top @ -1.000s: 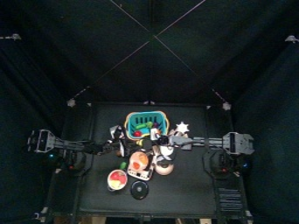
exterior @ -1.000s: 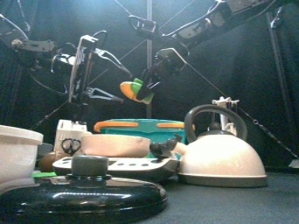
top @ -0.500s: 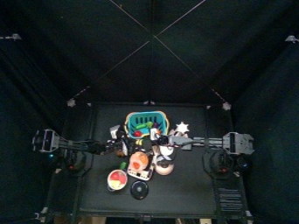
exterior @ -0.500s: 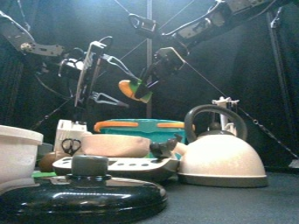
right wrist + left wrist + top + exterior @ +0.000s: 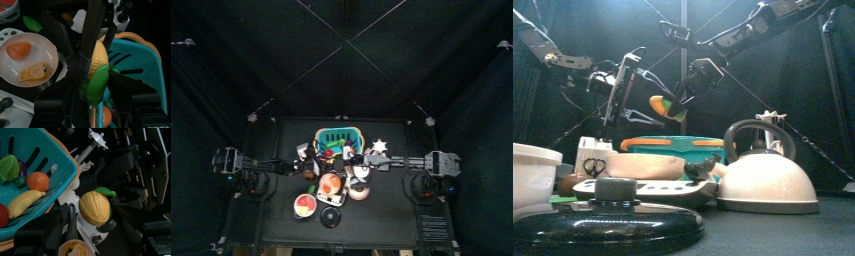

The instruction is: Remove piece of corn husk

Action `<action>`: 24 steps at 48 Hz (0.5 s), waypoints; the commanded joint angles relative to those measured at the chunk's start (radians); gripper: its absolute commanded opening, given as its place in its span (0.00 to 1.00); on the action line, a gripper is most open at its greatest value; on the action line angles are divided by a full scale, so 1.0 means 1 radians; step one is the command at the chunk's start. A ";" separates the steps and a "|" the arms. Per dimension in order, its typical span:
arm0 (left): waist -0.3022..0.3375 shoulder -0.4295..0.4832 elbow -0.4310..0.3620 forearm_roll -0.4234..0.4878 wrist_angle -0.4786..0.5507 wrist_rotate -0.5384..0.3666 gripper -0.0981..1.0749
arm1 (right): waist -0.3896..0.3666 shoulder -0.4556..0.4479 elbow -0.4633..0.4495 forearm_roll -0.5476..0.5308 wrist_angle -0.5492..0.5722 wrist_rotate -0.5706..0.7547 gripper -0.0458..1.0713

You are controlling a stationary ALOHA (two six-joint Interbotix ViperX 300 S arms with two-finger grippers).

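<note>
Corn (image 5: 660, 103) sits clamped in the right end effector (image 5: 90, 75), just beside the wide-spread left end effector (image 5: 623, 85).

Top cam's looking down at a slant from way up, small black table (image 5: 385, 215) tiny mid-frame. Front cam's sitting at table edge, facing level, close. Both wrist cams are sharing the yellow plastic corn cob (image 5: 94, 208) (image 5: 99, 59).

Black curtains (image 5: 225, 90) close in the small black table (image 5: 392, 215) all round.
</note>
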 commanded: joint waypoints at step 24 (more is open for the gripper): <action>0.005 -0.003 -0.012 0.014 0.000 0.003 0.61 | 0.002 -0.023 -0.014 0.097 -0.003 0.003 0.54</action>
